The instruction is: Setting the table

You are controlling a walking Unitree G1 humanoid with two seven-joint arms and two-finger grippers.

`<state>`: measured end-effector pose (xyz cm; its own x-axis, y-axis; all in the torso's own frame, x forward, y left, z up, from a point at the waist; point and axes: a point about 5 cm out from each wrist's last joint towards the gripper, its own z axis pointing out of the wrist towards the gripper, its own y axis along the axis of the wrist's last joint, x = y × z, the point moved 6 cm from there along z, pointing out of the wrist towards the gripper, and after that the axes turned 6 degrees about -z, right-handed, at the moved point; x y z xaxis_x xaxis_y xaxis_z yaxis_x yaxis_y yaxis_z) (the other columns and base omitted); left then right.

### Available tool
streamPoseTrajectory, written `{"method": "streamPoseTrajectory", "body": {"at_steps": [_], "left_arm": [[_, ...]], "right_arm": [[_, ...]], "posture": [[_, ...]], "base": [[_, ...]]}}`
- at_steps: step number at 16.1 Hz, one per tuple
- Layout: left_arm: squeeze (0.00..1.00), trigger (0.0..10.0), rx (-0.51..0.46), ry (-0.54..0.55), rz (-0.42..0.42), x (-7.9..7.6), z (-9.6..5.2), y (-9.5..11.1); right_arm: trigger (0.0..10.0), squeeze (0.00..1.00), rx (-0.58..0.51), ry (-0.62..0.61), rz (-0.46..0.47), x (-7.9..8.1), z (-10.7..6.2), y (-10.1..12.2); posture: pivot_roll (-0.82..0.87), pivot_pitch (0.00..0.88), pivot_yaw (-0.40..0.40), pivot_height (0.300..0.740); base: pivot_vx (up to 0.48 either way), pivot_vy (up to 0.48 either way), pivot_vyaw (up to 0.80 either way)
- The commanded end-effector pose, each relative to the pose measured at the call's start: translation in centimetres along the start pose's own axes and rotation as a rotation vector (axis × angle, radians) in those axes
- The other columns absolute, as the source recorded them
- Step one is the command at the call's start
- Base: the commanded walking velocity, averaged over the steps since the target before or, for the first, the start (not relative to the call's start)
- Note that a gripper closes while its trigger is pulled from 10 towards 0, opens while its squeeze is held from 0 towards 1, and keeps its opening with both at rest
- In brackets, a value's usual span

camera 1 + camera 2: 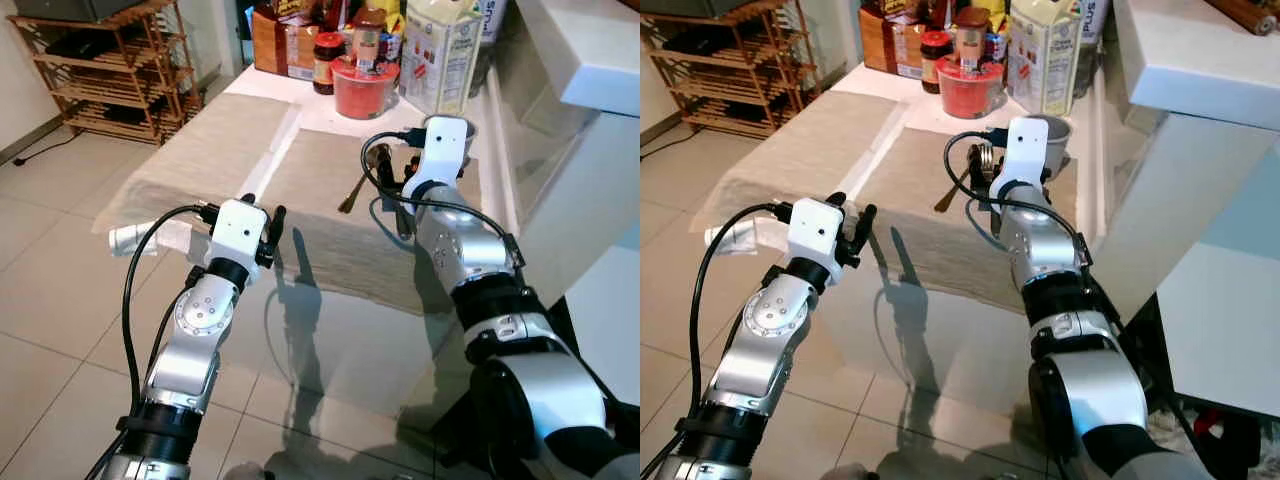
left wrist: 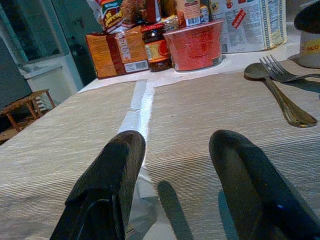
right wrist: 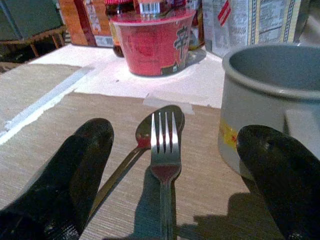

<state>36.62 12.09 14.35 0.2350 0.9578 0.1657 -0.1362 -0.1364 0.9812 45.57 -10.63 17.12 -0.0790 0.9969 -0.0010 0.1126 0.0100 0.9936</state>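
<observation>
Pale floor tiles (image 1: 60, 300) surround the table (image 1: 330, 330) you face, and a wooden rack (image 1: 110, 70) stands well beyond its far left corner. Two woven mats cover the table side by side, the left mat (image 1: 215, 150) and the right mat (image 1: 330, 200), with a white strip of tabletop between them. At the table's far edge you have a carton (image 1: 440, 55), with a red bowl (image 1: 362, 90) just left of it, a jar (image 1: 324, 62) left of the bowl, and orange boxes (image 1: 272, 40) further left again. Your right arm reaches over the right mat, and the right gripper (image 3: 175, 165) hangs released, its fingers (image 3: 75, 170) spread wide and holding nothing. Between those fingers, in the right wrist view, a fork (image 3: 164, 150) lies on the right mat with its tines resting over the bowl of a spoon (image 3: 142, 132), whose handle angles away to one side beneath it. A grey mug (image 3: 260, 95) stands on the same mat just beside the fork, close against one finger; I cannot tell whether they touch. Your left gripper (image 2: 175, 165) sits at the table's near edge over the seam between the mats, likewise released, its fingers (image 2: 107, 180) apart and empty, well apart from the fork and spoon. A white roll (image 1: 140, 238) lies by the table's near left corner.
</observation>
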Motion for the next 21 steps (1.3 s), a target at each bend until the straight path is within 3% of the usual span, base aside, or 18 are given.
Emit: {"method": "streamPoseTrajectory", "body": {"at_steps": [1,15,16,21], "left_arm": [[0.0,10.0,-0.007,-0.006,0.009,-0.1,0.0,0.4],[0.0,10.0,0.002,0.009,0.006,-0.1,-0.5,0.3],[0.0,10.0,0.004,0.011,0.008,0.0,-0.6,0.3],[0.0,10.0,0.01,0.01,0.015,0.1,-0.7,0.2]], "right_arm": [[10.0,0.0,0.043,0.0,-0.022,-0.2,0.3,-0.4],[10.0,0.0,0.187,0.001,-0.015,-0.1,0.3,-4.1],[0.0,0.0,0.186,-0.004,-0.011,-0.2,0.3,-4.2],[0.0,0.0,0.182,-0.004,-0.005,-0.1,0.4,-4.3]], "posture": [[0.13,0.0,-0.036,0.74],[0.14,0.0,-0.052,0.74],[0.14,0.0,-0.051,0.74],[0.15,0.0,-0.056,0.74]], "base": [[0.0,0.0,0.0],[0.0,0.0,0.0],[0.0,0.0,0.0],[0.0,0.0,0.0]]}}
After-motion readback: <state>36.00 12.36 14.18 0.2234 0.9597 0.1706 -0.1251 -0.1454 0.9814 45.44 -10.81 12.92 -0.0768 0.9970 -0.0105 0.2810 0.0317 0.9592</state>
